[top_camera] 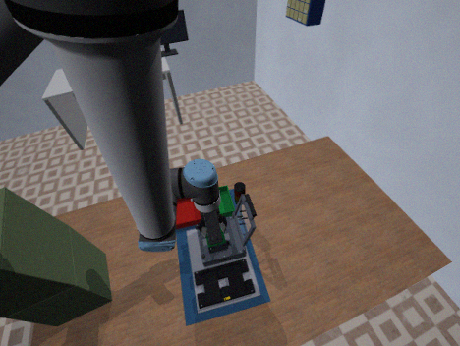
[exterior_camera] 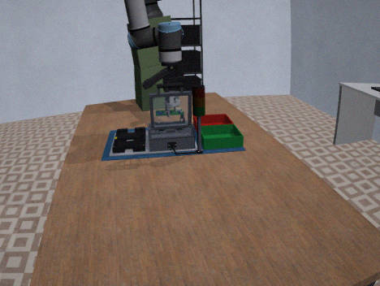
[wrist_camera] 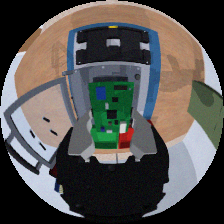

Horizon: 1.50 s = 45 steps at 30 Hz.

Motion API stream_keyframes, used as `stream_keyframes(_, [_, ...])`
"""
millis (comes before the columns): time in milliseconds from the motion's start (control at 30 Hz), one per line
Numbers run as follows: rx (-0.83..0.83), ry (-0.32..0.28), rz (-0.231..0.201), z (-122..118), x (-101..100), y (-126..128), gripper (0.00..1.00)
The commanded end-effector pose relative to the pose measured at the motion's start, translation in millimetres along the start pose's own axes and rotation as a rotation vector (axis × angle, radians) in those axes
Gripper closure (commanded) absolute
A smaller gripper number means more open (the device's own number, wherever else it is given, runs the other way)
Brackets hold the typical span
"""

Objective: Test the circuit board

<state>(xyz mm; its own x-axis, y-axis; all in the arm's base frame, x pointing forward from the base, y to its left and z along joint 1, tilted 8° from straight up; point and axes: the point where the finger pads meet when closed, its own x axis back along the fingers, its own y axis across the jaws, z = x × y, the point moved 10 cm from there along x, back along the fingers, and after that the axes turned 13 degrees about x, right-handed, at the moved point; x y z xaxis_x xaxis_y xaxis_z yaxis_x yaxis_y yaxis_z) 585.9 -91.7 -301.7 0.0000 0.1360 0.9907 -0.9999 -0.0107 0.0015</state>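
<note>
Step in hand: setting the circuit board (top_camera: 217,242) (exterior_camera: 161,113) (wrist_camera: 111,107) into the tester (top_camera: 223,256) (exterior_camera: 172,142) (wrist_camera: 80,76); judged not yet seated.
Gripper (top_camera: 213,235) (exterior_camera: 172,106) (wrist_camera: 111,108): partly open, fingers closed on the board's two sides.
Circuit board: between the fingers, component side up, raised above the tester's bed.
White connector (wrist_camera: 123,128): at the board end nearer the gripper body in the wrist view; whether it points toward the lone post, I cannot tell.
Lid (top_camera: 250,235) (exterior_camera: 151,111) (wrist_camera: 35,94): standing open beside the gripper.
Tray (top_camera: 211,296) (exterior_camera: 130,145) (wrist_camera: 112,53): beyond the tester from the gripper, without its board.
Signal light (top_camera: 239,190) (exterior_camera: 199,100): no clear glow; beside the lid.
Next move: confirm the heading, line holes up with pins, lower level, then release.
Risk: a slight offset could leave the board perched on a pin.
</note>
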Motion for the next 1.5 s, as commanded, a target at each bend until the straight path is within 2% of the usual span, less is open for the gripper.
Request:
stream_keyframes(0, [0.0, 0.0, 0.001, 0, -6, 0, 0.61])
stream_keyframes(700, [0.0, 0.0, 0.001, 0, -36, -1, 0.61])
stream_keyframes(1467, [0.0, 0.0, 0.001, 0, -38, -1, 0.61])
